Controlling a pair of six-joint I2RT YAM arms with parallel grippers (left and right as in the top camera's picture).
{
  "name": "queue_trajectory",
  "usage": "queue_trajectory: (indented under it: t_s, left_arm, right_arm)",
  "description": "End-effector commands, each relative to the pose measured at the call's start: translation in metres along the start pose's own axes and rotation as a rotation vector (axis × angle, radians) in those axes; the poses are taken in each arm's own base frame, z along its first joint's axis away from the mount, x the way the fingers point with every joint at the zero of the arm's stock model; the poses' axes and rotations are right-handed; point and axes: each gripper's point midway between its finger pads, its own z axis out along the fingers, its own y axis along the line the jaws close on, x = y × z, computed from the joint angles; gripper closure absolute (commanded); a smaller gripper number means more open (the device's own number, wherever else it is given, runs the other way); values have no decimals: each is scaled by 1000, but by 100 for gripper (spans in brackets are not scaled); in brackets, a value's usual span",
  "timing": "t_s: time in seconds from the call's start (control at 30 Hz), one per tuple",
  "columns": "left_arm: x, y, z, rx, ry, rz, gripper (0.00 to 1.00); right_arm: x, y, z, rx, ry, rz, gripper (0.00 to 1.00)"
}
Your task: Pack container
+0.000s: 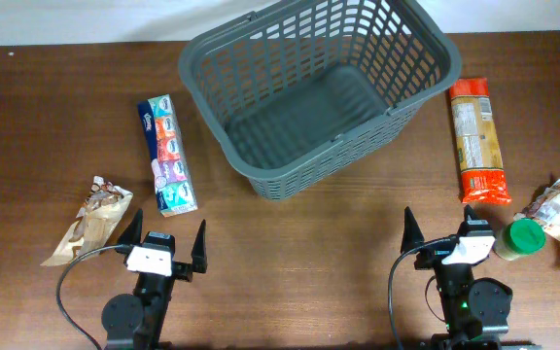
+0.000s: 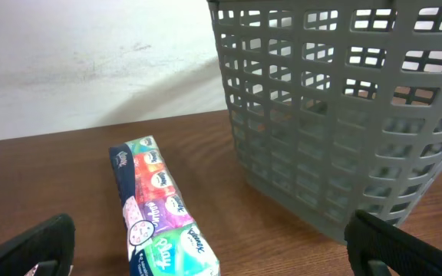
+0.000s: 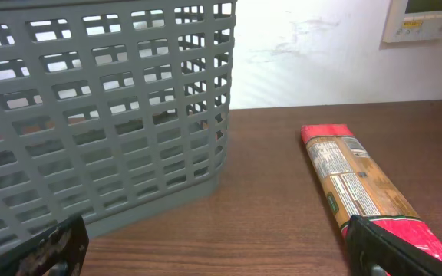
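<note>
The container (image 1: 411,83), a dark grey lattice shopping basket, stands upright at the far centre of the wooden table (image 1: 299,262), turned at a slight angle to the table edge. The left gripper (image 1: 167,231) sits at the near edge, fingers spread apart. The right gripper (image 1: 441,226) is set likewise. A tissue multipack (image 1: 168,156) lies left of the basket and a pasta packet (image 1: 479,141) lies to its right. A green-lidded jar (image 1: 523,238) stands just beside the right gripper.

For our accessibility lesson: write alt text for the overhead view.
An empty grey basket sits top centre on a wooden table, tissue pack left, pasta packet right. The left end effector and right end effector rest open below.
</note>
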Motion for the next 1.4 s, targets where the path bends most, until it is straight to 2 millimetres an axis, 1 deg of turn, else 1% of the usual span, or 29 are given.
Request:
queue_trajectory:
  t_s: [0.0,0.4,0.47,0.63,0.77,0.87,0.93,0.97,1.0,1.27,1.33,1.37]
  left_arm:
    - [2,3,0,-14,0,19,1]
    - [1,0,0,0,-1,19,1]
    - [0,-7,0,42,-6,6,1]
    - [-1,-28,-2,169,-4,-112,1]
    - [2,-52,-6,309,26,-184,1]
    - [3,-73,-14,443,44,-197,1]
    - [3,-83,-19,505,51,-198,1]
    - [4,-84,-20,515,55,-200,1]
    - [4,-84,-19,514,55,-199,1]
    - [4,-85,-20,519,55,-200,1]
    - [2,-88,-21,539,50,-197,1]
    - [-1,-92,-24,569,36,-191,1]
  right_arm:
    - [1,2,0,-10,0,-8,1]
    - [1,2,0,-11,0,-8,1]
    - [1,2,0,-11,0,-8,1]
    - [1,4,0,-23,0,-8,1]
    - [1,15,-1,-84,-1,-8,1]
    - [0,25,-2,-141,-4,-9,1]
    - [0,33,-3,-190,-2,-9,1]
    - [0,38,-4,-218,-3,-9,1]
    - [0,38,-4,-221,-3,-9,1]
    - [8,38,-2,-220,36,4,1]
    - [7,42,-3,-243,39,57,1]
    - [3,47,-4,-273,35,111,1]
